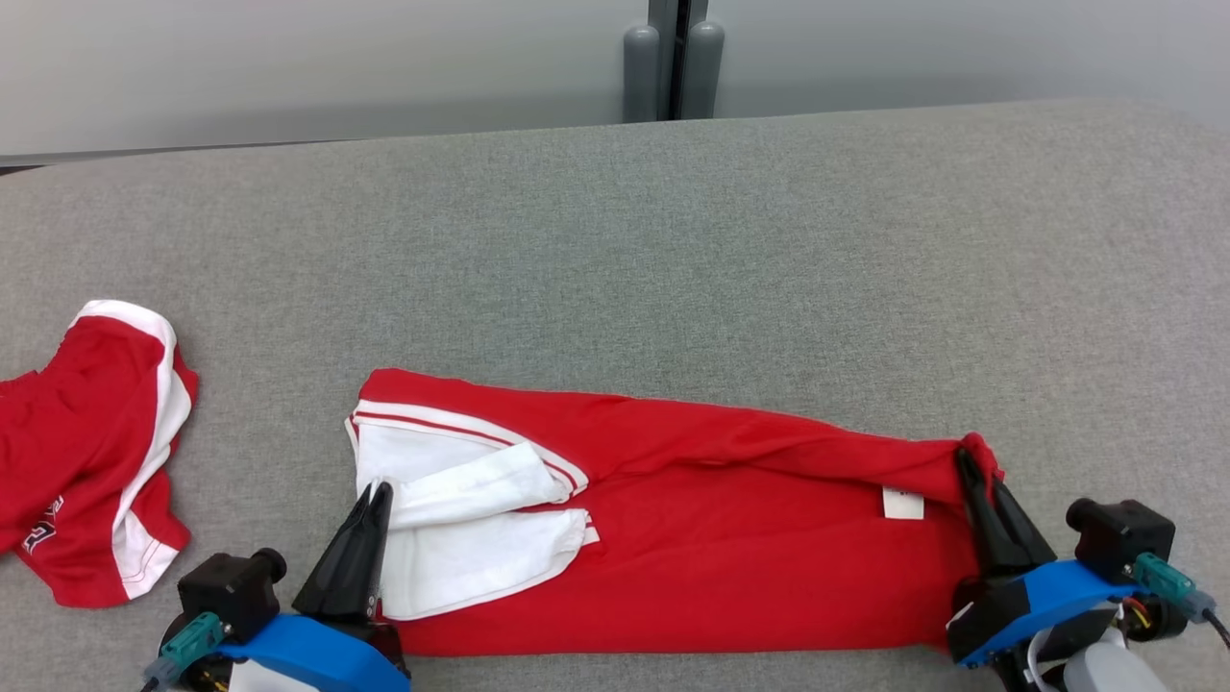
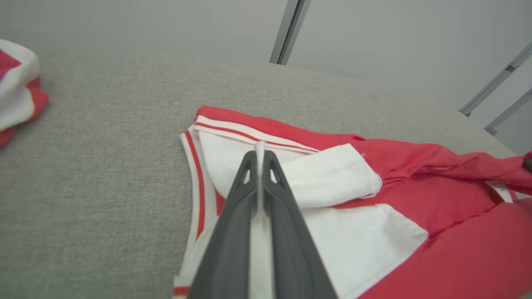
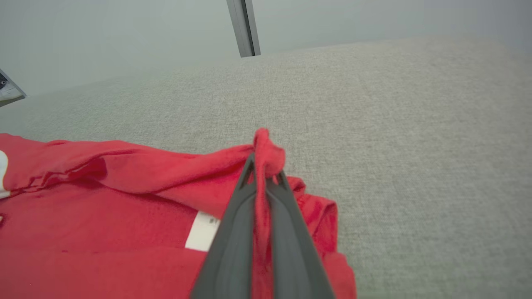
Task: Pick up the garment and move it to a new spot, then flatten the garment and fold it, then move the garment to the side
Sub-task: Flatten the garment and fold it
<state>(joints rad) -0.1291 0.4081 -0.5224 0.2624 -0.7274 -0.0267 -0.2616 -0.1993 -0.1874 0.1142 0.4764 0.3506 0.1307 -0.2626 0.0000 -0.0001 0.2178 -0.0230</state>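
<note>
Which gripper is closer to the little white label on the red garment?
Right. The right gripper, shut on a corner of the red garment, sits just right of the white label. The left gripper clamps the garment's white end, far to the label's left.

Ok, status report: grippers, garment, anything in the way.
Left gripper shut on garment, white end. Right gripper shut on red end. Garment stretched between them on grey surface. Second garment apart, left; not blocking.

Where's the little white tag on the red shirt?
In the head view, the tag sits near the right end of the red shirt, just left of the right claw pinching that end.
</note>
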